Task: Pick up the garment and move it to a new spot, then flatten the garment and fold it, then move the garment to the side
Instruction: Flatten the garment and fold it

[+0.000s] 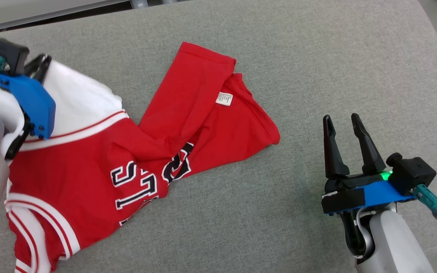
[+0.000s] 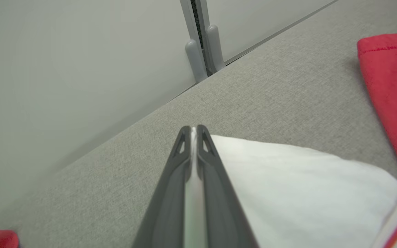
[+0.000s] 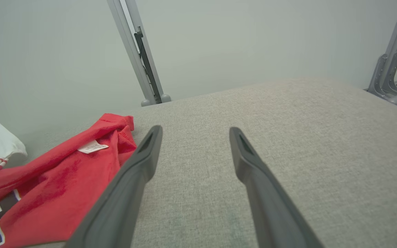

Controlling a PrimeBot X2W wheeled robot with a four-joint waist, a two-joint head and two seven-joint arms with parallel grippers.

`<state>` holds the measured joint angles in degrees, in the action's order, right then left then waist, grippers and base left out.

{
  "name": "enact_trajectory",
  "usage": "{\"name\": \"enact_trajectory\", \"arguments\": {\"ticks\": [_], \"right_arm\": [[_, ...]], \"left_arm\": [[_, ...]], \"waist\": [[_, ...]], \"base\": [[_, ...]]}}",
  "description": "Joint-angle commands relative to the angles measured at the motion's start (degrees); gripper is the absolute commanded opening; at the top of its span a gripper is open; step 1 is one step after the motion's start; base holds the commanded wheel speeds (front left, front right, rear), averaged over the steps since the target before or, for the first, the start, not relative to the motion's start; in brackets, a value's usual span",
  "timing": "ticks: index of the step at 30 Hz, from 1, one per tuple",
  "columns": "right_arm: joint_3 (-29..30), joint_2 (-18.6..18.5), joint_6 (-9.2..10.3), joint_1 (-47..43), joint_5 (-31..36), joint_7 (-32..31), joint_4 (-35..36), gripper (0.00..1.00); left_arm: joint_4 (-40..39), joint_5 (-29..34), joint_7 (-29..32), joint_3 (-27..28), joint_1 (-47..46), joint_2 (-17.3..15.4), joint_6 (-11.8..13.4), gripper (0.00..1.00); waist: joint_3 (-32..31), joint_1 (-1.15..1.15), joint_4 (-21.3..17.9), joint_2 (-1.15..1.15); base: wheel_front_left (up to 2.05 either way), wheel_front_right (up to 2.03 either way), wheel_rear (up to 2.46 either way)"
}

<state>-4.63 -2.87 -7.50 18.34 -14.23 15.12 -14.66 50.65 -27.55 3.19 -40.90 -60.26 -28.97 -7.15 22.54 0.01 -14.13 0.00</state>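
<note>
The garment (image 1: pixel 188 113) is a red jersey with white sleeves and black-and-white lettering, lying crumpled on the left half of the grey surface. A small white label shows on its folded-over red part. My left gripper (image 1: pixel 41 63) is at the jersey's white sleeve at the far left. In the left wrist view the left gripper (image 2: pixel 192 129) is shut, with a thin strip of the white sleeve (image 2: pixel 305 182) pinched between its fingers. My right gripper (image 1: pixel 343 122) stands open over bare surface to the right of the garment, holding nothing. In the right wrist view the right gripper (image 3: pixel 193 132) is open, with the garment (image 3: pixel 64 179) to its left.
The grey padded surface (image 1: pixel 317 57) stretches bare to the right and behind the garment. Its far edge meets a pale wall with grey metal posts (image 2: pixel 202 51) (image 3: pixel 143 69). More metal brackets (image 3: pixel 391 79) stand off the right corner.
</note>
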Motion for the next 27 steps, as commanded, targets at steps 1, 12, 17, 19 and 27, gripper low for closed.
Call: {"name": "enact_trajectory", "arguments": {"ticks": [1, 12, 17, 19, 27], "right_arm": [[-0.08, -0.01, 0.02, 0.37, -0.22, 0.05, -0.11, 1.00], [0.49, -0.01, 0.02, -1.03, 0.01, 0.05, -0.39, 1.00], [0.83, -0.01, 0.02, -1.97, 0.21, 0.05, -0.51, 1.00], [1.03, -0.02, 0.02, -2.45, 0.32, 0.05, -0.57, 1.00], [2.23, -0.02, 0.01, -5.22, 1.26, 0.05, -0.90, 1.00]], "left_arm": [[0.20, 0.68, -1.49, 0.02, -1.62, 0.21, 0.55, 0.00], [0.60, 3.38, -10.21, -1.11, -8.62, 3.02, 1.45, 0.00], [0.17, 2.89, -13.05, -1.86, -6.38, 4.71, 1.23, 0.00], [-0.26, 2.44, -14.16, -1.97, -4.54, 5.32, 1.47, 0.00], [-6.64, 0.59, -17.27, -2.21, 6.65, 6.21, 3.63, 0.00]], "waist": [[-0.25, -0.01, -0.12, 0.00], [-2.23, -0.01, 0.16, 0.00], [-3.85, -0.01, 1.08, 0.00], [-4.77, -0.01, 1.74, 0.00], [-8.90, -0.01, 5.88, 0.00]], "base": [[0.00, 0.00, 0.00], [0.00, 0.00, 0.00], [0.00, 0.00, 0.00], [0.00, 0.00, 0.00], [0.00, 0.00, 0.00]]}}
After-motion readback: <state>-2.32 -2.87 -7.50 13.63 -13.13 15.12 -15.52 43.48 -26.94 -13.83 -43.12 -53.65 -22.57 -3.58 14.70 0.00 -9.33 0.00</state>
